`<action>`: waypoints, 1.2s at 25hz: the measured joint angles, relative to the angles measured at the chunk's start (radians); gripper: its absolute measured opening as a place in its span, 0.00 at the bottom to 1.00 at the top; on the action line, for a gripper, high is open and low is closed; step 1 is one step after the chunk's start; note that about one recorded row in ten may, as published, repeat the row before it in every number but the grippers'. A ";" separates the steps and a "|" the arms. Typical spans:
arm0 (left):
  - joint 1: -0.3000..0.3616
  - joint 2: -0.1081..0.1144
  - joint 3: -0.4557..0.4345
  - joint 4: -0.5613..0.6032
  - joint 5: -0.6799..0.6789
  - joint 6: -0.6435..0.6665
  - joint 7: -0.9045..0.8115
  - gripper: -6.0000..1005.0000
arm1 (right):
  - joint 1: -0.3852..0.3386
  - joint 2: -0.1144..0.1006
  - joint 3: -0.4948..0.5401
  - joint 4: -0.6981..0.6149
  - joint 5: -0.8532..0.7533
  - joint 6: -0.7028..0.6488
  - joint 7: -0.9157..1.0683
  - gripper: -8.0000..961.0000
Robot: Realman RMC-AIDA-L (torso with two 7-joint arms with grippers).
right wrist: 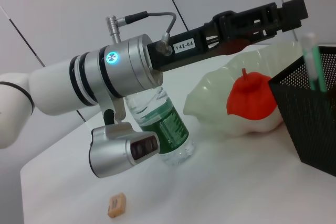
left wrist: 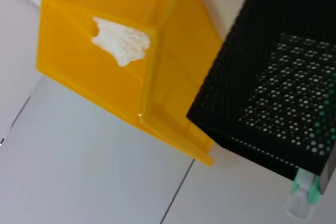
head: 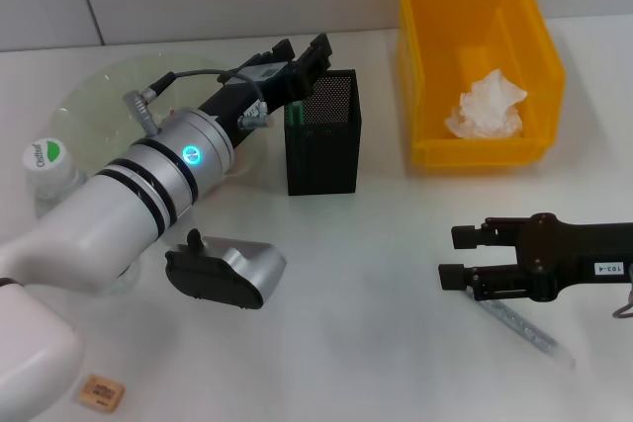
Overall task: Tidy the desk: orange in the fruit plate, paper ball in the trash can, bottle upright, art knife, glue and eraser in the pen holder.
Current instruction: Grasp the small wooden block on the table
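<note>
1. Apparently the glue step is ending: in the head view the left gripper (head: 297,56) hovers over the one black mesh pen holder (head: 322,145), its fingers' spread unclear. One tan eraser (head: 101,392) lies well in front of it. The right gripper (head: 457,256), fingers apart, hovers above one clear-handled art knife (head: 524,328).
2. Left wrist view: one green-capped glue stick (left wrist: 303,196) stands inside the holder, just below; one white paper ball (left wrist: 122,40) is binned.
3. Right wrist view: one upright green-labelled plastic bottle (right wrist: 163,124) and one orange (right wrist: 252,98) are already plated; next, the right gripper must drop and close on the knife.

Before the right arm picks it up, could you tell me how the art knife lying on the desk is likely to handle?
The art knife looks long, thin and flat on the white desk, so it probably offers little edge to grip and may slide when nudged. Its slim body suggests that it is light and stiff. The right pincer sits just above its near end; a grasp there could let the far end droop.
</note>
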 joint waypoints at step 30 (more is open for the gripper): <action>0.018 0.000 0.082 0.263 -0.236 0.121 -0.759 0.81 | 0.013 -0.005 0.026 0.000 0.004 -0.026 -0.062 0.79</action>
